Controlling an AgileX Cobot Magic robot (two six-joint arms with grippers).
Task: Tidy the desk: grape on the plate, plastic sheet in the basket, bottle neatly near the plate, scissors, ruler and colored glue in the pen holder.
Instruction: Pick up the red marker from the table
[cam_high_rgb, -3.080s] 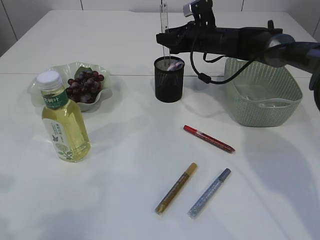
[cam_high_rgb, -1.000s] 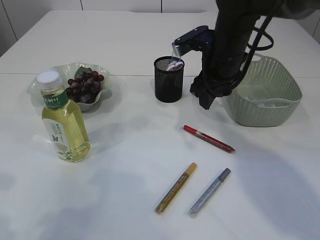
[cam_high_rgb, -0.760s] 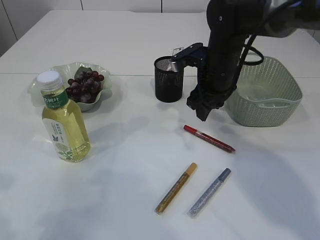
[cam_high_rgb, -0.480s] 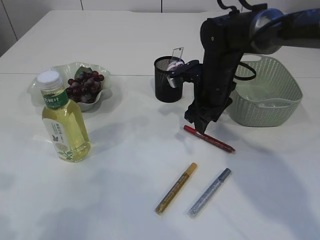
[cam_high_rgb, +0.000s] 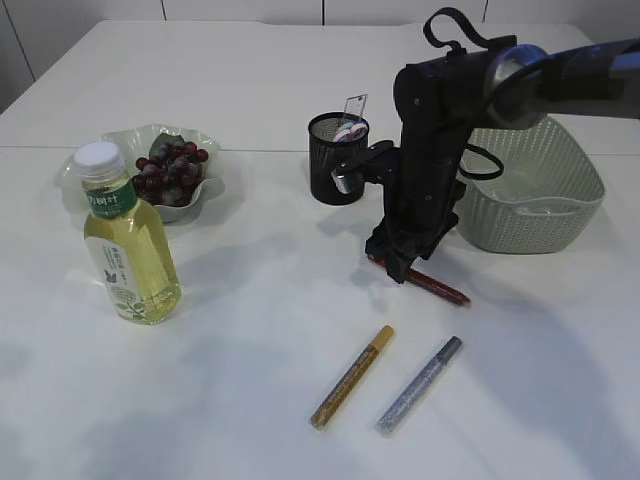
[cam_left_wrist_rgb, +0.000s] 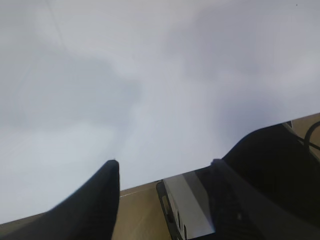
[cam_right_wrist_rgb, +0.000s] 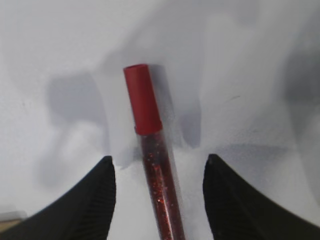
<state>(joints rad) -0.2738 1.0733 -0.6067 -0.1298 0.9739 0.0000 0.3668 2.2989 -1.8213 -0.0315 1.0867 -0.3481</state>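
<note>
The right pincer is spread around the red glue; if it closes off-centre, the round tube probably rolls away on the tabletop.

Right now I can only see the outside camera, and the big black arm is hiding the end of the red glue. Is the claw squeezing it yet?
Observer: Not yet. In the right wrist view the right gripper is open, a finger on each side of the red glue, with a gap on both sides.
Child: Which end is it at?
Observer: The cap end. The solid red cap sticks out just past the fingertips.
Child: Where's the other arm? I can't see it.
Observer: The left gripper is open too. Its camera shows only blank pale surface between the fingers, so it holds nothing.
</note>
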